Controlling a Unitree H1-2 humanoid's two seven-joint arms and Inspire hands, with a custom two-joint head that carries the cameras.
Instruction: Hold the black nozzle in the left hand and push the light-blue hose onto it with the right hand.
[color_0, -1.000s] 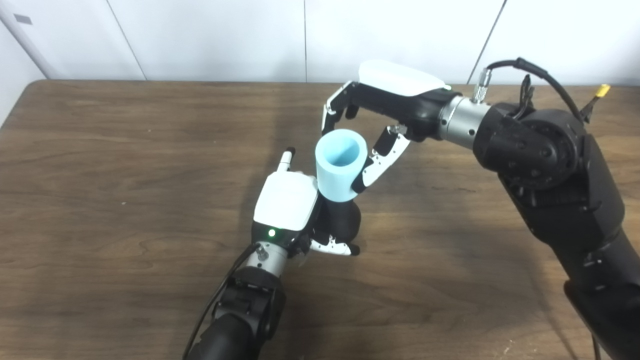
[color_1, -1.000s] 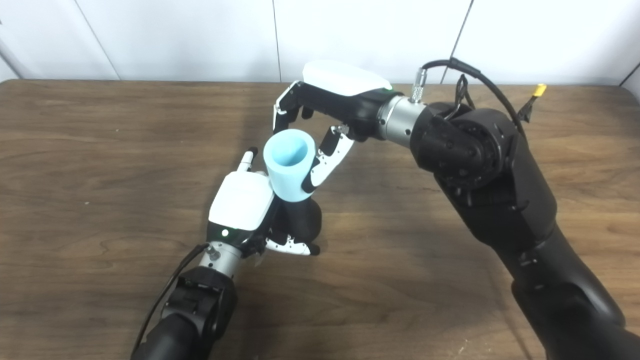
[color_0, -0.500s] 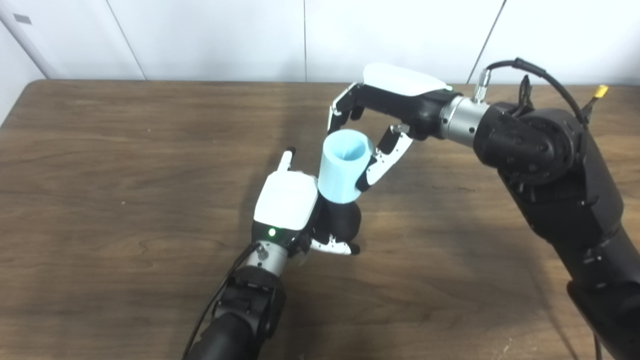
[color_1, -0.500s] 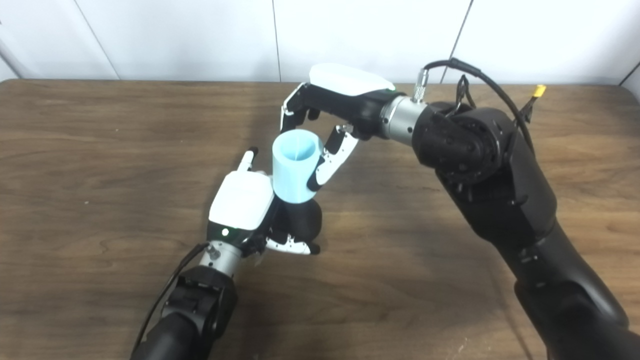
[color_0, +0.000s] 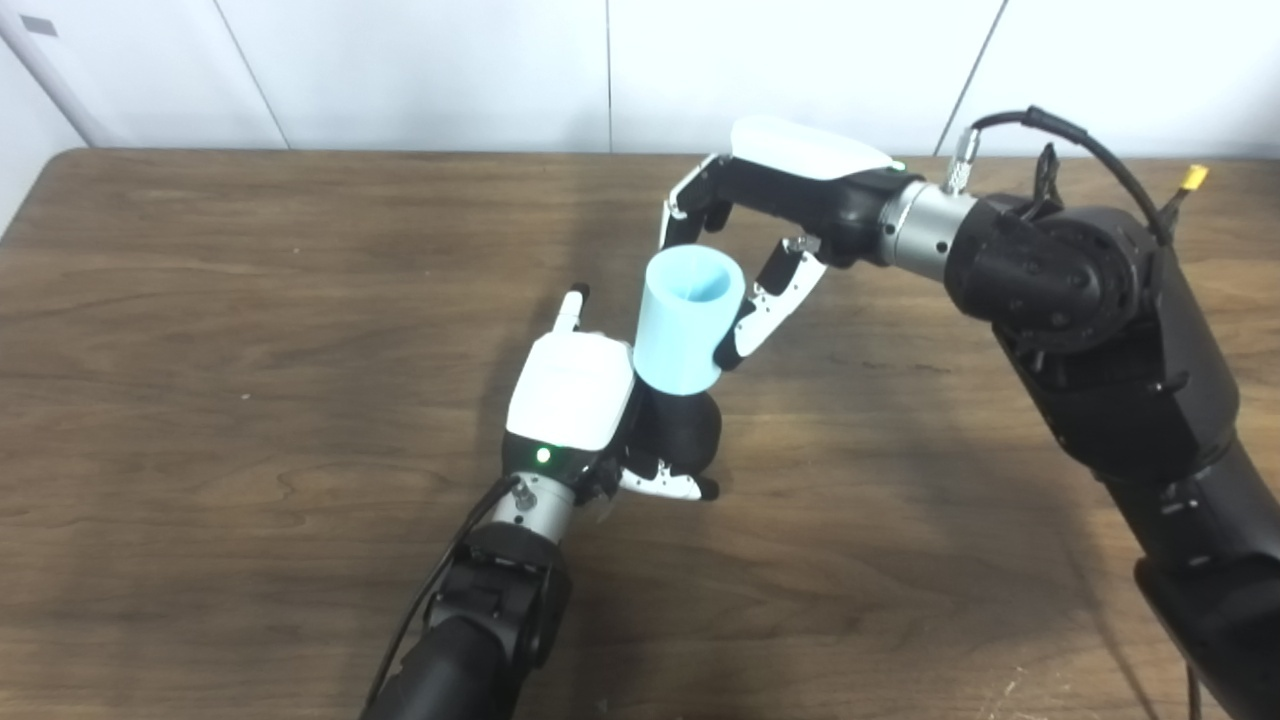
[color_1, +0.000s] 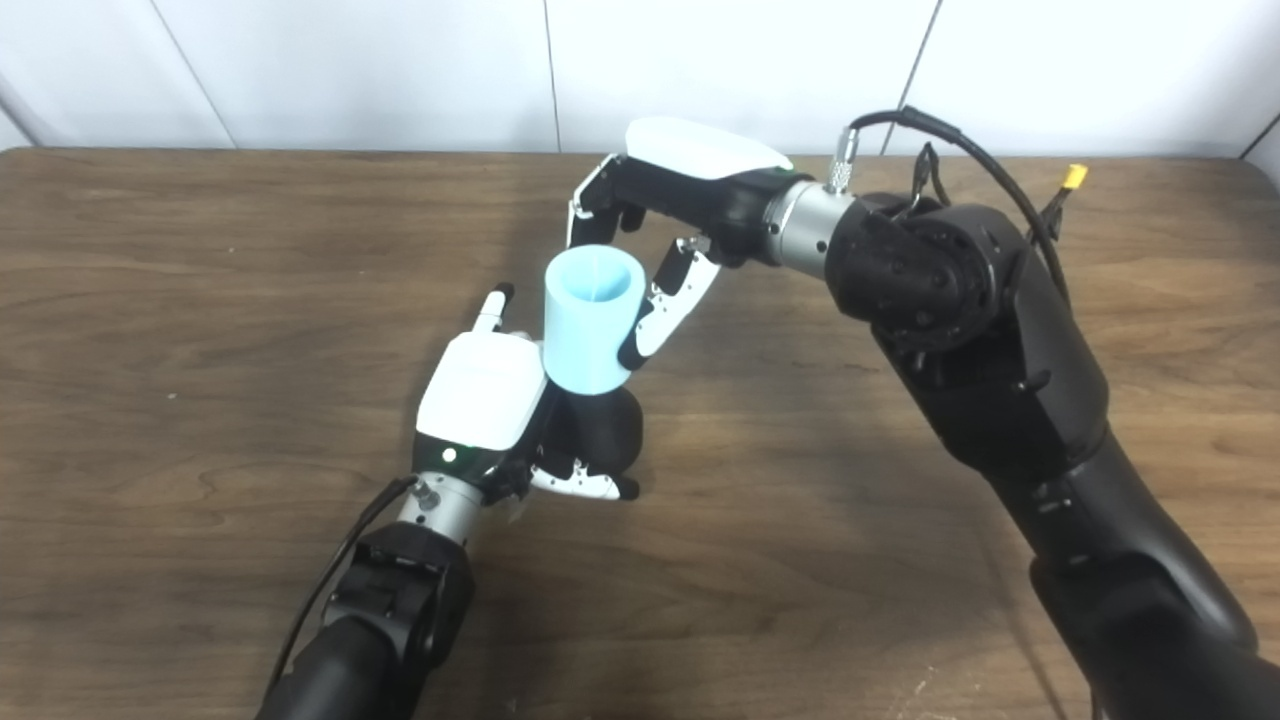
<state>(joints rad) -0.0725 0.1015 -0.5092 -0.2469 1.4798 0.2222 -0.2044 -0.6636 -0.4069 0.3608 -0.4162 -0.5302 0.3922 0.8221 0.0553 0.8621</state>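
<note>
Hose: the light-blue hose (color_0: 684, 323) is seen as a short, thick-walled tube, held nearly upright above the middle of the table, its open mouth turned up and slightly toward the cameras

Hose and nozzle: the lower end of the hose is seated on top of the black nozzle (color_0: 683, 434), so that the two are touching; how far the nozzle reaches inside cannot be told, since the joint is covered by the hose wall

Nozzle: only a rounded black body is shown below the hose, just beside the white back of the left hand (color_0: 585, 405)

Left hand: it is closed on the nozzle from the left, with fingers wrapped around the black body and white fingertips (color_0: 668, 486) showing under it; one finger is left pointing straight away from the robot, past the hose

Right hand: the right hand (color_0: 760, 235) is brought in from the upper right and is closed on the hose, which is gripped between the fingers (color_0: 683, 212) curled over its far rim and the thumb laid down its right side

Hose relative to the right hand: the tube is kept below and to the left of the palm, with its upper part inside the grasp and its lower part clear of it

Table: the brown wooden table (color_0: 250, 330) is lying under both hands; whether the nozzle is resting on it cannot be told

Wall: a white panelled wall (color_0: 430, 70) is seen behind the far edge
</note>
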